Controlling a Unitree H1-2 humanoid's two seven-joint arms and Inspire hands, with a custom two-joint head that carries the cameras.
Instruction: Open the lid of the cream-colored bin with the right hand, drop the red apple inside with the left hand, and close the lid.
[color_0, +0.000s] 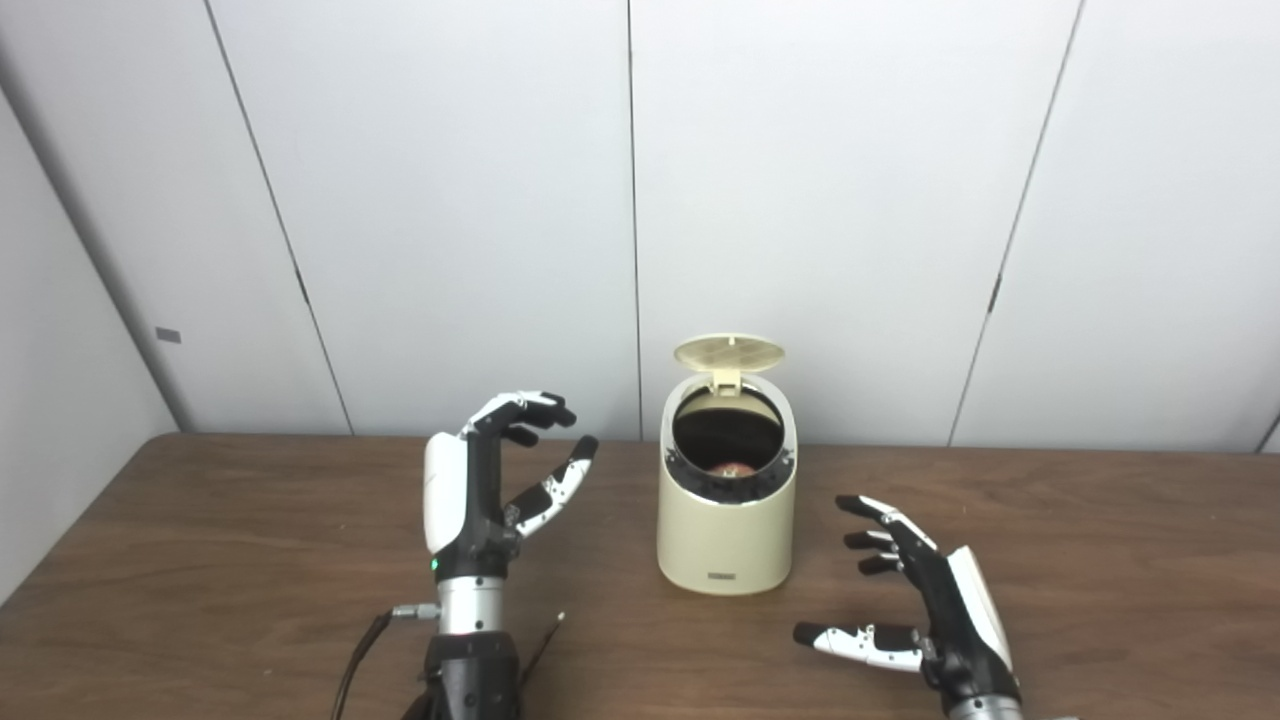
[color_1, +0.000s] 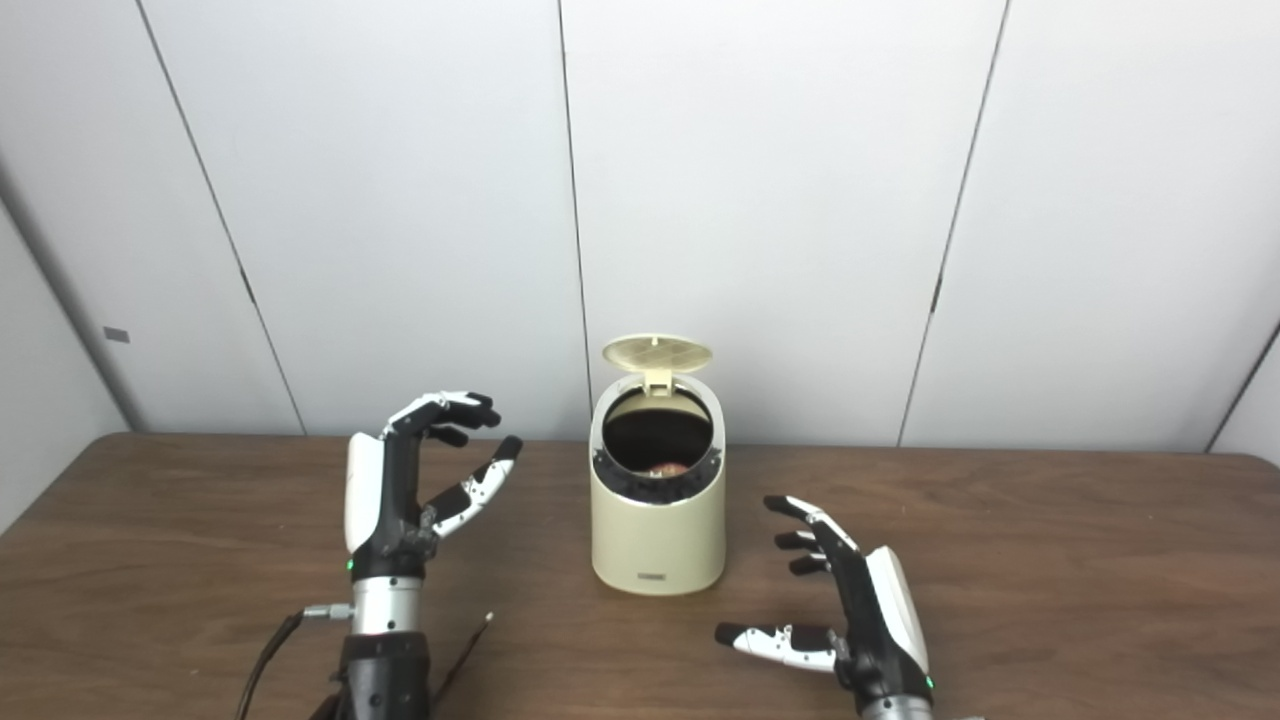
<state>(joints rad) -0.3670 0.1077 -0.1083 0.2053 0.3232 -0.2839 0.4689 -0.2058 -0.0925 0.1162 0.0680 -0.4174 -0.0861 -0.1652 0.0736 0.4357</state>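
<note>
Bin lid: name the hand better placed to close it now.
Right, probably. The lid stands open and the apple already lies inside the bin. The right hand is open beside the bin; the left hand, also empty, hovers equally near, but the task gives the lid to the right.

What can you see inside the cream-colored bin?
Through the open lid, the top of the red apple shows low inside the cream-colored bin. The rest of the apple and the bin's floor are hidden by its wall.
</note>
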